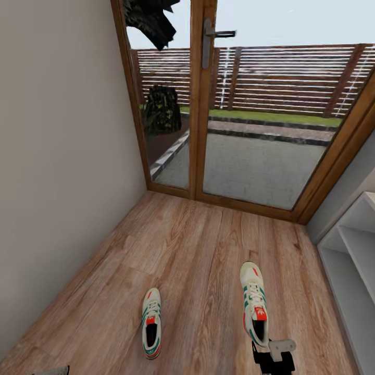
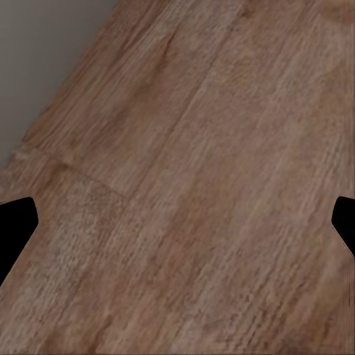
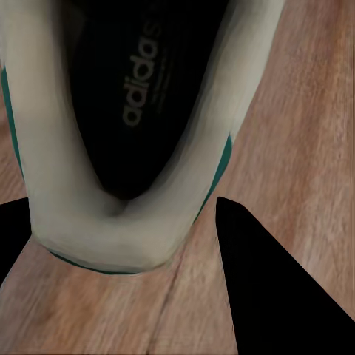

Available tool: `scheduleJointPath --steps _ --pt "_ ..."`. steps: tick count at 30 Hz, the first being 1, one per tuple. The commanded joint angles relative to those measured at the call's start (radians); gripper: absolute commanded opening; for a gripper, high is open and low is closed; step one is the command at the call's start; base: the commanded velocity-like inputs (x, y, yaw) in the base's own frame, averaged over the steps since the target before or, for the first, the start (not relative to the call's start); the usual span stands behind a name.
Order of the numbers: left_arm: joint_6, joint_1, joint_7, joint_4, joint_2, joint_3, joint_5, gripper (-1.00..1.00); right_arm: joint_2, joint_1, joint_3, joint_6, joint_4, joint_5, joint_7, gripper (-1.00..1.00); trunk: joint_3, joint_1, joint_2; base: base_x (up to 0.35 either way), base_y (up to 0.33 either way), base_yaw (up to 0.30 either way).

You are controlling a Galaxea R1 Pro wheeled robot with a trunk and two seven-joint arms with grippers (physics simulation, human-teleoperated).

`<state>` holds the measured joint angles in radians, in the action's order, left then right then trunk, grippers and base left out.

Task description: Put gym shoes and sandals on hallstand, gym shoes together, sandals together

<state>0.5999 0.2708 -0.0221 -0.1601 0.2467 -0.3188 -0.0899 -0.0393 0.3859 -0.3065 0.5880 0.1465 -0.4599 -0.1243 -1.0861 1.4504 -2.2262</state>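
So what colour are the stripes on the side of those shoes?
Green, on white gym shoes with red-orange tongue patches. The head view shows them best.

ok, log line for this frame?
right claw: closed on right gym shoe heel | left claw: open over floor | left gym shoe: untouched

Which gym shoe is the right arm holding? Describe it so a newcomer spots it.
Start at the glazed wooden door, then look down the wood-plank floor. It is the white lace-up sneaker with green stripes nearer the pale grey-white shelf unit, unlike its twin nearer the wall.
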Motion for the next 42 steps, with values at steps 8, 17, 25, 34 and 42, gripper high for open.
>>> scheduleJointPath --steps 8,17,25,34,42 --pt "-0.116 0.058 -0.067 -0.022 -0.107 0.021 -0.064 1.00 0.046 0.003 -0.001 -0.089 0.223 -0.010 -0.003 -1.00 -0.001 0.000 0.000 0.003 0.000 0.000" --pt "-0.479 0.231 -0.158 -0.033 -0.157 0.028 -0.114 1.00 0.100 0.137 0.001 -0.346 0.375 -0.011 0.266 -1.00 -0.001 0.000 0.000 0.000 0.000 0.000" --pt "-0.507 0.244 -0.148 -0.033 -0.190 0.026 -0.129 1.00 0.097 0.166 0.001 -0.468 0.519 -0.015 0.512 -1.00 -0.001 0.000 0.000 0.000 0.000 0.000" --pt "-0.479 0.238 -0.124 -0.034 -0.223 0.026 -0.124 1.00 0.087 0.168 -0.002 -0.518 0.611 -0.018 0.616 -1.00 -0.001 0.000 0.000 0.000 0.000 0.000" --pt "-0.434 0.244 -0.145 -0.049 -0.214 0.017 -0.118 1.00 0.094 0.169 -0.006 -0.495 0.623 -0.017 0.605 -1.00 -0.001 0.000 0.000 0.000 0.000 0.000"
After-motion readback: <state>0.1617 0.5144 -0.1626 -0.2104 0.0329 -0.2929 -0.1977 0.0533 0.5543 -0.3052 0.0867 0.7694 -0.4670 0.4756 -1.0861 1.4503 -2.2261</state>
